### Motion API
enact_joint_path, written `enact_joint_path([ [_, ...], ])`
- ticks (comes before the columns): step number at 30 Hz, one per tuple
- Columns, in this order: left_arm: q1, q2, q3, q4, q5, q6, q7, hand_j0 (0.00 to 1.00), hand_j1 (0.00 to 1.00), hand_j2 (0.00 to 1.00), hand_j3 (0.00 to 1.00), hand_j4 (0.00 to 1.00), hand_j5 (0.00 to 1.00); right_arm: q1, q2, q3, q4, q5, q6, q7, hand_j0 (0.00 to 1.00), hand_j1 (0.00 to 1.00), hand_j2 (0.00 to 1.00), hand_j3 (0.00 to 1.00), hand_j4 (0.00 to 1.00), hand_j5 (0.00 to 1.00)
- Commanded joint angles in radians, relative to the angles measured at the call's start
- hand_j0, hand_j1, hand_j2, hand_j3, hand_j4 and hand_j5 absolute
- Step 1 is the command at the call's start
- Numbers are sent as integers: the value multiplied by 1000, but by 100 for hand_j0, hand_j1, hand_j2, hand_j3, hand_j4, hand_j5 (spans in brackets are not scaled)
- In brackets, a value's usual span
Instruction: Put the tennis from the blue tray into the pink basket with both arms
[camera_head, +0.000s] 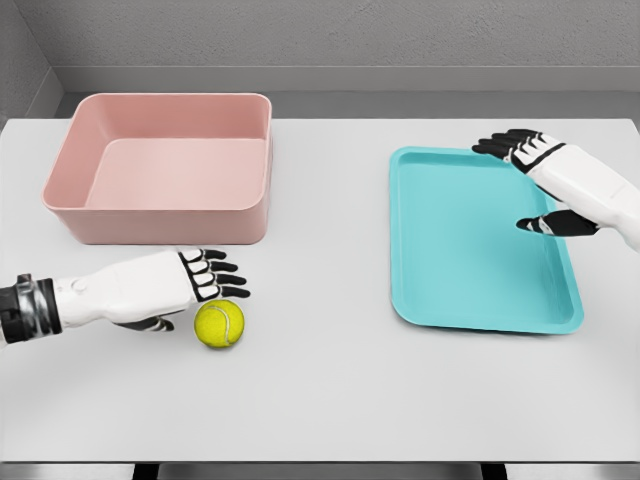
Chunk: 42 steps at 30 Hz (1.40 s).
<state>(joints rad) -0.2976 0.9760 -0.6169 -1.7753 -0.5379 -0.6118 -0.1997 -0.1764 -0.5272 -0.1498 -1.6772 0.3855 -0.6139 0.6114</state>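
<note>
From where I stood, the tennis ball (219, 324) lay on the bare white table (320, 400), well apart from the blue tray (450, 290) and just in front of the pink basket (100, 215), neither of which held anything. The left hand (200, 280) hung just beside the ball, up and to its left, fingers stretched flat and holding nothing; I could not tell whether the fingertips (232, 285) actually touched it. The right hand (545, 180) hovered over the tray's far right corner, also open and empty, thumb pointing inward across the tray. What worried me was the ball's roundness: with nothing around it on a smooth tabletop, a sideways nudge from those flat fingers looked likely to send it rolling toward the near edge or out of reach. A grasp from above seemed safer than a sweep. I also thought the basket's near wall (165, 226) could catch the ball or the knuckles if the lift came too low, knocking it loose.
</note>
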Motion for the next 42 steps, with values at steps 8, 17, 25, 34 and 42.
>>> enact_joint_path([
  [8, -25, -2, -44, -3, 7, 1, 0, 100, 100, 100, 100, 100, 100, -2, 22, -11, 16, -7, 3, -1, 100, 100, 100, 100, 100, 100],
  [17, -48, -26, -90, -3, -5, 1, -1, 100, 100, 100, 100, 100, 100, 15, 26, -11, 14, -45, 3, -1, 100, 100, 100, 100, 100, 100],
  [25, -63, -51, -116, 1, -17, 1, -1, 100, 100, 100, 100, 100, 100, 32, 62, -33, 17, -46, 3, -1, 100, 100, 100, 100, 100, 100],
  [34, -61, -48, -118, 8, -19, 1, -9, 97, 97, 97, 97, 97, 97, 37, 65, -40, 16, -46, 3, -1, 100, 100, 100, 100, 100, 100],
  [42, -61, -40, -116, 10, -27, 1, -67, 67, 67, 67, 67, 67, 67, 38, 65, -40, 17, -46, 3, -1, 100, 100, 100, 100, 100, 100],
])
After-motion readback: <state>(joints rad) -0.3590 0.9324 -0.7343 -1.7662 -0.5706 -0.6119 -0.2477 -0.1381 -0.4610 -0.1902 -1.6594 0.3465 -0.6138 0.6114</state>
